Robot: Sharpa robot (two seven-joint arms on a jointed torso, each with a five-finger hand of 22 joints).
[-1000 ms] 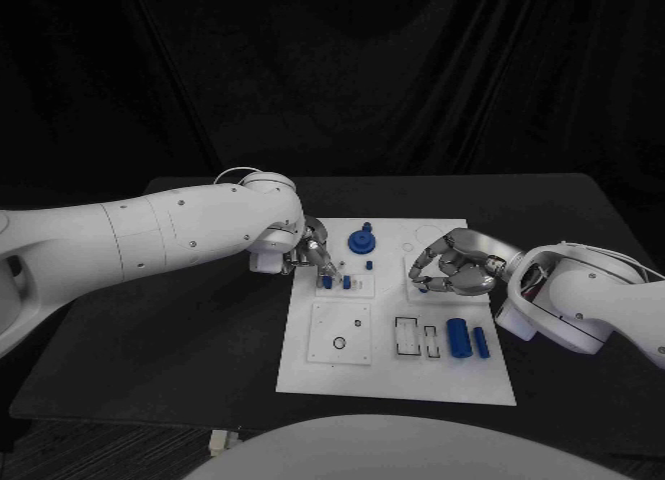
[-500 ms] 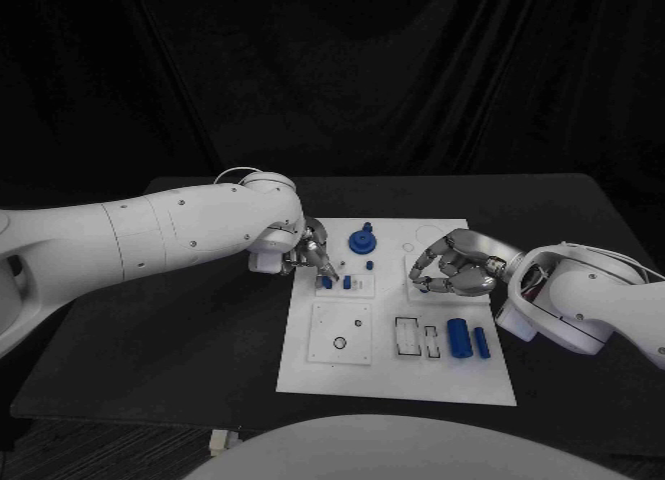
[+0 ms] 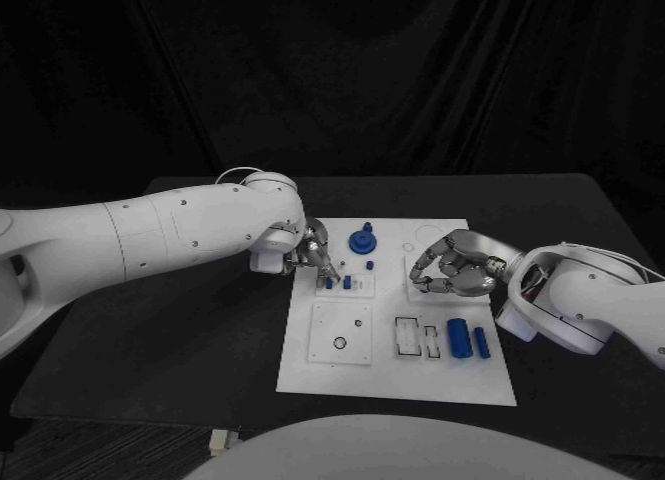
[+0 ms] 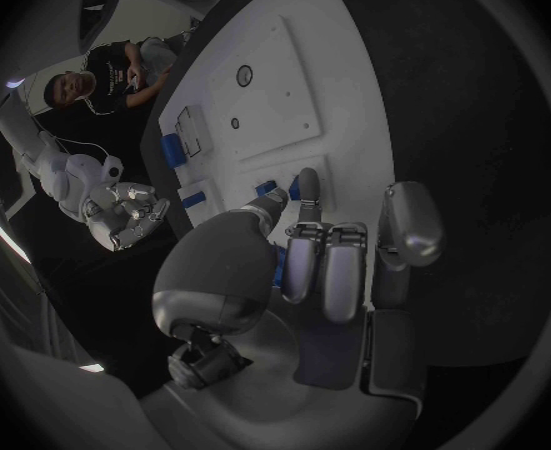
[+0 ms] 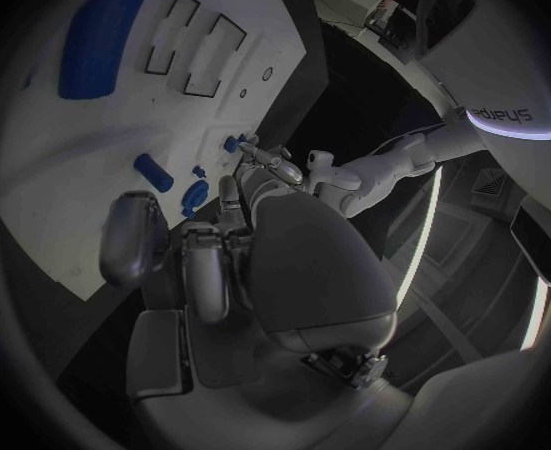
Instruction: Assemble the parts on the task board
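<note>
The white task board (image 3: 397, 375) lies mid-table. My left hand (image 3: 306, 255) reaches onto its upper left, thumb and a finger pinching a small blue peg (image 3: 326, 283) that stands in a small block beside a second peg (image 3: 347, 283). The same two pegs (image 4: 293, 185) sit at my fingertips (image 4: 308, 183) in the left wrist view. A blue gear-like part (image 3: 362, 240) and a tiny peg (image 3: 370, 265) stand just beyond. My right hand (image 3: 450, 266) hovers over the board's upper right with fingers curled in, a small blue part at their tips. Two blue cylinders (image 3: 458, 338) lie at the lower right.
Two empty rectangular slots (image 3: 406, 336) sit left of the cylinders, and a black ring (image 3: 339, 343) lies on the lower-left plate. In the right wrist view the thick cylinder (image 5: 100, 32) lies beside the slots (image 5: 198, 42). Black table (image 3: 174, 340) surrounds the board.
</note>
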